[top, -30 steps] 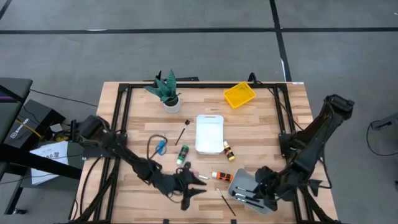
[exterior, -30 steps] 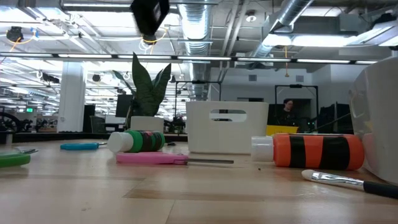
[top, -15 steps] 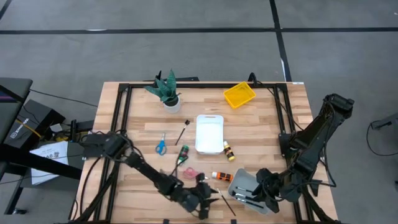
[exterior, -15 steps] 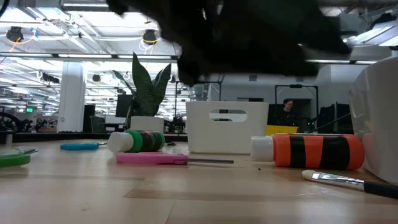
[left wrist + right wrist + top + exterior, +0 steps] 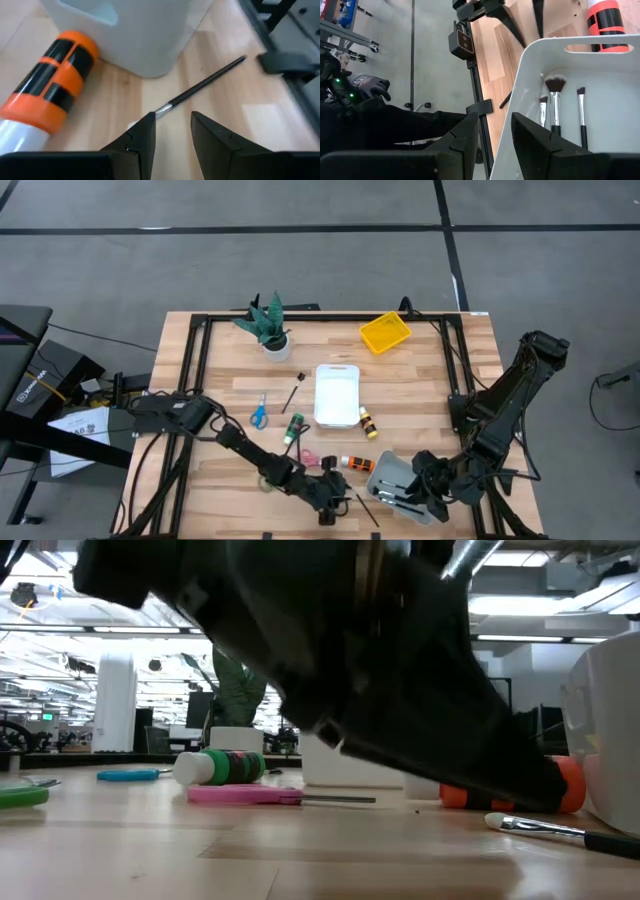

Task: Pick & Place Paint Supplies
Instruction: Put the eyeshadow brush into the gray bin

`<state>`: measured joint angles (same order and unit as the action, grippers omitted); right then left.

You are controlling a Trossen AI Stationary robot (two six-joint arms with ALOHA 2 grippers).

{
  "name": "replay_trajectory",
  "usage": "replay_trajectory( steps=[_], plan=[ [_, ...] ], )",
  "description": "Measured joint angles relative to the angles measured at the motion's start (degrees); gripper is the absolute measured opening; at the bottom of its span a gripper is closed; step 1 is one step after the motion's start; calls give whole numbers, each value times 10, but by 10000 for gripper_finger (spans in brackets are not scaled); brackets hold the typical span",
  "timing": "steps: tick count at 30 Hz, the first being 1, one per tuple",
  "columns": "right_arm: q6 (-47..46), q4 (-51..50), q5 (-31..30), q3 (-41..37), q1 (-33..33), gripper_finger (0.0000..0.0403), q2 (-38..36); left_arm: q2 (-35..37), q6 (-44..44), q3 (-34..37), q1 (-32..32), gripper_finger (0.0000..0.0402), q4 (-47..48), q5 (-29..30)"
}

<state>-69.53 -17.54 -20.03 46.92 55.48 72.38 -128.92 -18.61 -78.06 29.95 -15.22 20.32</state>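
Thin dark-handled brush lying flat on the counter, near the front edge, just beside the grey tray and close to the orange paint bottle. Same brush visible from above at and at counter height at.

Handling, judged: very light, stiff along the handle, soft only at the bristles. Round, smooth handle, likely to roll or pivot when pinched off-centre. Sits low on the wood, so little height for the fingers to get under. Best taken across the handle near the metal ferrule, fingers straddling it, pressed down to the counter before closing.

Left tool low over the brush, fingers apart by a narrow gap, ferrule end lying in line with that gap. Nothing held; contact with the brush not confirmed.

Right tool parked at the grey tray, fingers likewise narrowly apart, holding nothing. Three brushes already inside that tray.

Risk noted: brush skidding toward the tray wall under a lopsided pinch.
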Motion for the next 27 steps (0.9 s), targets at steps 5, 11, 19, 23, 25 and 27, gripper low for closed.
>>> replay_trajectory(
  steps=[5,11,19,23,25,27],
  plan=[
    [-5,0,0,0,0,113,0,0,31,0,-8,117,-2,-5],
    [-9,0,0,0,0,113,0,0,55,0,-22,117,10,-33],
    [-16,0,1,0,0,113,0,0,96,0,-38,117,22,-73],
    [-16,0,1,0,0,113,0,1,98,0,-42,117,40,-108],
    [-16,0,2,0,0,113,0,2,99,-1,-40,117,52,-109],
    [-16,0,2,0,0,113,0,2,99,-1,-37,117,57,-108]
  ],
)
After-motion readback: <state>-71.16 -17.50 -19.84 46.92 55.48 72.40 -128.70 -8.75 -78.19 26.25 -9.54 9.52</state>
